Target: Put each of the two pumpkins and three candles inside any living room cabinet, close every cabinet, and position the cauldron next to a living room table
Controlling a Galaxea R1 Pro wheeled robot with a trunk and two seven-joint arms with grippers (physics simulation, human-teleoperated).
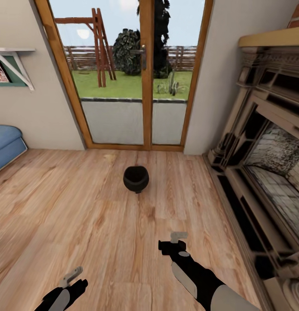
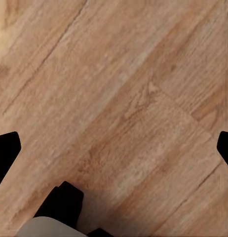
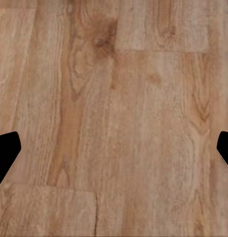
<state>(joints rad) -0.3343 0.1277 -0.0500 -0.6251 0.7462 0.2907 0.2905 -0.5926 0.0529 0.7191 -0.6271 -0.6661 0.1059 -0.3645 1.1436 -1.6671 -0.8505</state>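
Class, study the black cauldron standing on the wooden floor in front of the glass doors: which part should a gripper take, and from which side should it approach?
Probably the rim, from above. The cauldron stands upright on the floor with its wide mouth open upward, while its bulging belly looks too round for a sure side hold. One jaw inside the mouth and one outside could pinch the wall. The right gripper is nearer.

I look down on a pale wood-plank floor [image 1: 80,207]. Ahead, a wooden-framed glass door [image 1: 143,73] opens onto a sunny lawn with a swing frame and fence. Plain beige walls [image 1: 41,116] flank it — a white bracketed shelf [image 1: 13,58] and blue upholstered seat [image 1: 4,144] on the left, an ornate stone fireplace [image 1: 265,160] on the right.
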